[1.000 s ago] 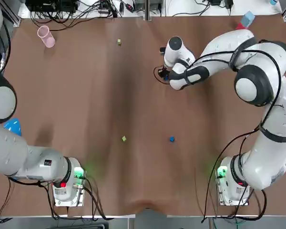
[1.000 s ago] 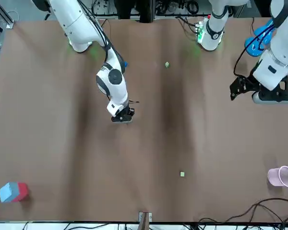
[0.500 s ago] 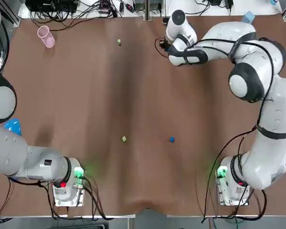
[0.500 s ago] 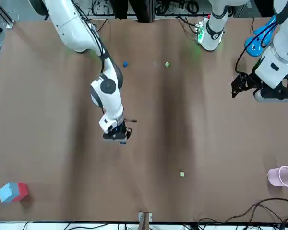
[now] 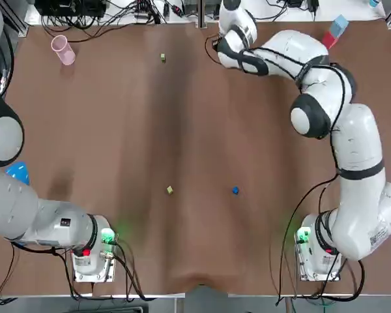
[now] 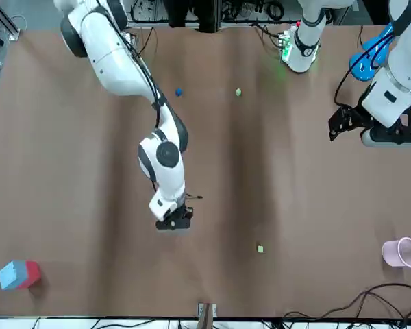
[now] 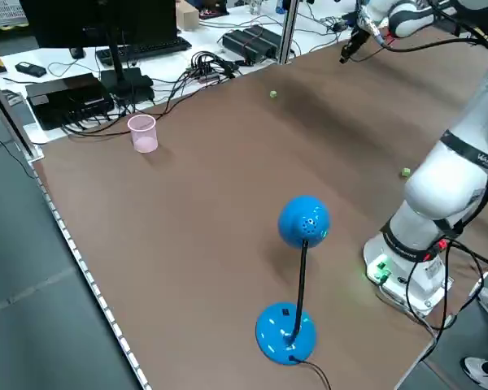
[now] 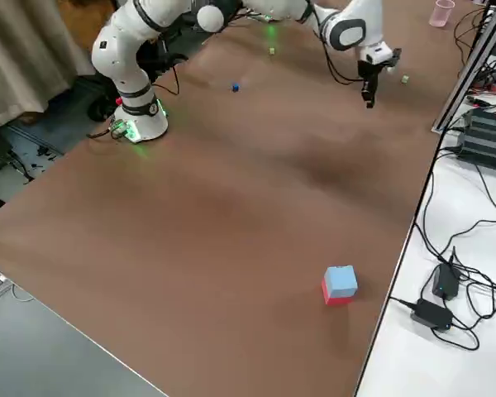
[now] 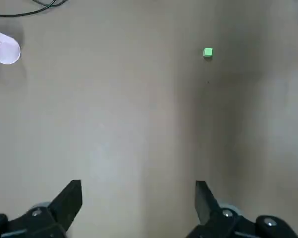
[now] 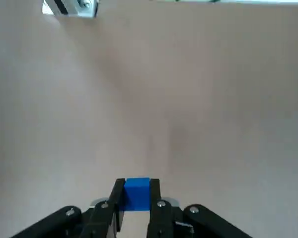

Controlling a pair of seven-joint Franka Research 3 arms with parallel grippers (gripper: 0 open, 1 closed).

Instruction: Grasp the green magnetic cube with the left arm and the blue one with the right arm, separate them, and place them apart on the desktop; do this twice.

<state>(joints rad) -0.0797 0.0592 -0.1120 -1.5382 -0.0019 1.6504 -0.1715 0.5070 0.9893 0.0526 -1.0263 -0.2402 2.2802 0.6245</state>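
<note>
Near the surface's [image 5: 104, 130] far edge, our right fingers [image 10: 118, 197] clamp the blue cube [image 10: 137, 193]; our left fingers [image 9: 72, 196] hang spread and empty. We would set it down well clear of the green cube [image 5: 163, 58], lest magnets rejoin.

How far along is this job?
Done: near green cube and near blue cube lie apart; far green cube is down. In hand: right gripper, at the table far edge, holds the second blue cube. Left: placing it. Left gripper parked open at left.
</note>
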